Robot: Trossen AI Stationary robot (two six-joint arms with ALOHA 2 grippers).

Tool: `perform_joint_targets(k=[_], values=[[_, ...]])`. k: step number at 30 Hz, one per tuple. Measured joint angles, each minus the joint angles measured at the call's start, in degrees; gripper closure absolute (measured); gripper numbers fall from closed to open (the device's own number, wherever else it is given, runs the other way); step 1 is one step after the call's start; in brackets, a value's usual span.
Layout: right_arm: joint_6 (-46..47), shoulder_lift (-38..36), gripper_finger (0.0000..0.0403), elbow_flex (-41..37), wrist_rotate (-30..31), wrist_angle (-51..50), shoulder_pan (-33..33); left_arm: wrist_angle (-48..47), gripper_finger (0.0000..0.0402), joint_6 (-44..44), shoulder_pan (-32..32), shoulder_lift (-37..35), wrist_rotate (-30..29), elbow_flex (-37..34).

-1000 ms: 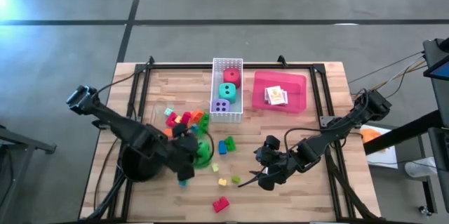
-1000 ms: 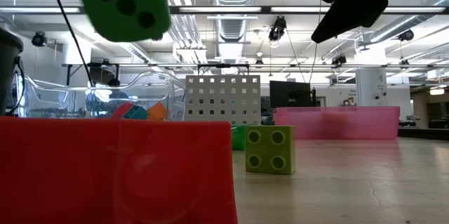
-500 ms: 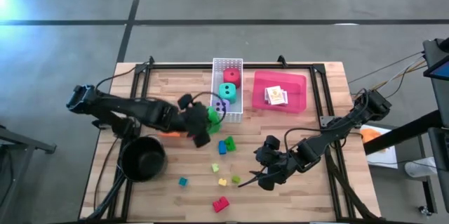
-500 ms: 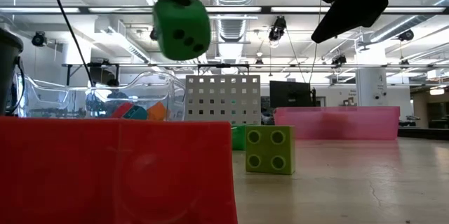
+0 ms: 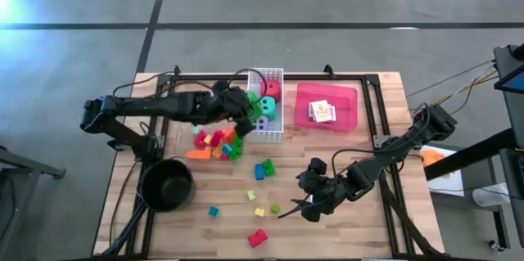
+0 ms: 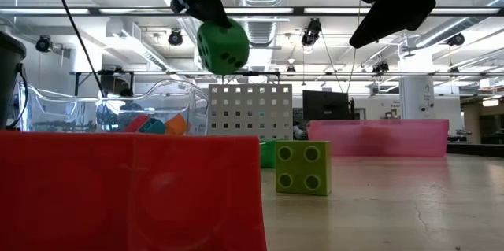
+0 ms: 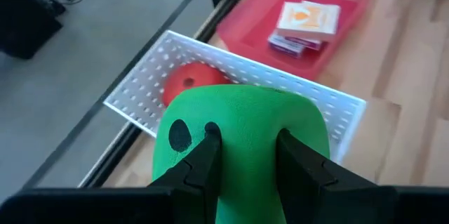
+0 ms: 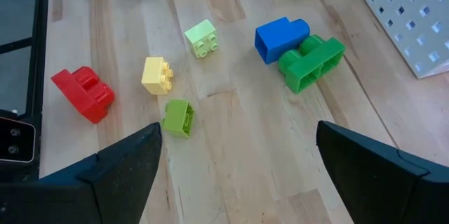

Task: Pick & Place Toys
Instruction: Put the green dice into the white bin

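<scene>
The table (image 5: 385,97) carries, at its far middle, the white perforated basket (image 5: 265,75), its long axis running from the far edge toward the near edge, with the red tray (image 5: 348,105) just beside it on the right arm's side. The left arm reaches across from its own side, and the left end effector (image 5: 244,110) pinches the green die (image 5: 250,104) between its fingers (image 7: 209,155), held clear of the table (the low view shows it hanging above the basket's top edge). From above, the die stands at the basket's left wall, overlapping the rim, so the open compartment lies a little farther toward the right arm's side and below. The wrist view looks past the die onto the basket's wall and a red die (image 7: 189,83) already inside; a teal die (image 5: 267,105) and a purple die (image 5: 261,121) also lie in it. Judgement: the placement turns on carrying the die a short way over the wall before release, since at present it is not squarely above the interior.

The right end effector (image 5: 307,205) waits with fingers spread over the near right of the table, well apart from the basket, above scattered building bricks (image 8: 300,50).
</scene>
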Motion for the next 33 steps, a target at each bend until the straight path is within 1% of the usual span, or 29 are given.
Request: perform_joint_targets(k=[4, 7, 13, 19, 23, 26, 33], values=[[0.00, 0.00, 0.0032, 0.00, 0.01, 0.00, 0.00, 2.10, 0.0297, 1.31, 2.73, 0.08, 0.71, 0.00], [-0.01, 0.00, 0.0032, 0.00, 0.00, 0.00, 0.00, 5.13, 0.0296, 2.84, 3.95, 1.59, 3.16, 0.09], [0.00, 0.00, 0.0032, 0.00, -0.01, 0.02, 0.00, 6.79, 0.0296, 4.51, 5.04, 5.17, 4.51, 0.05], [0.00, 0.00, 0.0032, 0.00, -0.01, 0.20, 0.00, 8.83, 0.0296, 4.63, 5.24, 7.66, 9.03, 0.00], [0.00, 0.00, 0.0032, 0.00, -0.01, 0.22, 0.00, 9.12, 0.0296, 5.26, 5.19, 9.28, 9.25, 0.00], [-0.01, 0.00, 0.0032, 0.00, 0.00, 0.26, 0.00, 9.28, 0.0296, 7.59, 4.97, 10.37, 9.08, 0.00], [0.00, 0.00, 0.0032, 0.00, -0.01, 0.33, 0.00, 10.09, 0.0296, 16.29, 3.05, 12.95, 9.01, -0.02]])
